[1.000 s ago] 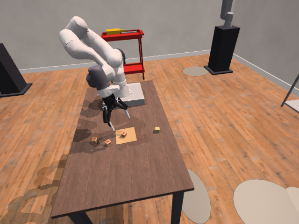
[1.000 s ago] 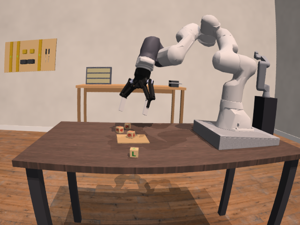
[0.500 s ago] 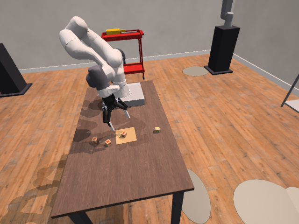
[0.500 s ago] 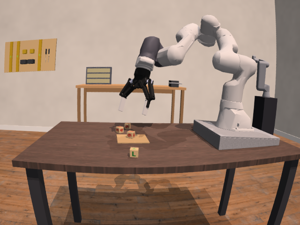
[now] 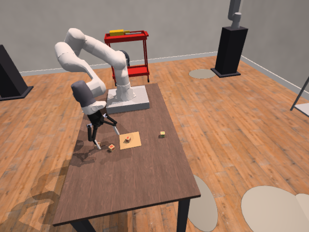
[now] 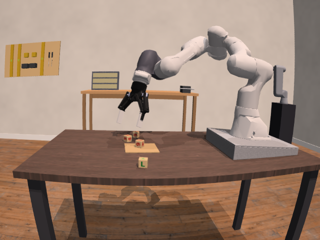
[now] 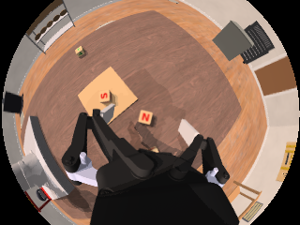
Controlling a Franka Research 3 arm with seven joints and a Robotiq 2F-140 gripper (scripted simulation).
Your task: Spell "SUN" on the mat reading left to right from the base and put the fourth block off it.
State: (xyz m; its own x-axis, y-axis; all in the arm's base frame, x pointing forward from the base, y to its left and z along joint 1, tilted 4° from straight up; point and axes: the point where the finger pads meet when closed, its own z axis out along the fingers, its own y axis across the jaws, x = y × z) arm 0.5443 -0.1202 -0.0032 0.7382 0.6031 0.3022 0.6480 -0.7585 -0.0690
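Our gripper (image 5: 107, 141) (image 6: 129, 124) (image 7: 148, 118) is wide open above the table (image 5: 129, 174) (image 6: 90, 160) (image 7: 164, 47), and we hold no block.

Just left of centre, the open gripper (image 6: 130, 124) hangs above the table (image 6: 90, 165). Below it, one block (image 6: 139, 143) sits on the mat (image 6: 151, 149); two blocks (image 6: 127, 138) lie behind, off it. The L block (image 6: 142, 162) stands in front, lower centre.
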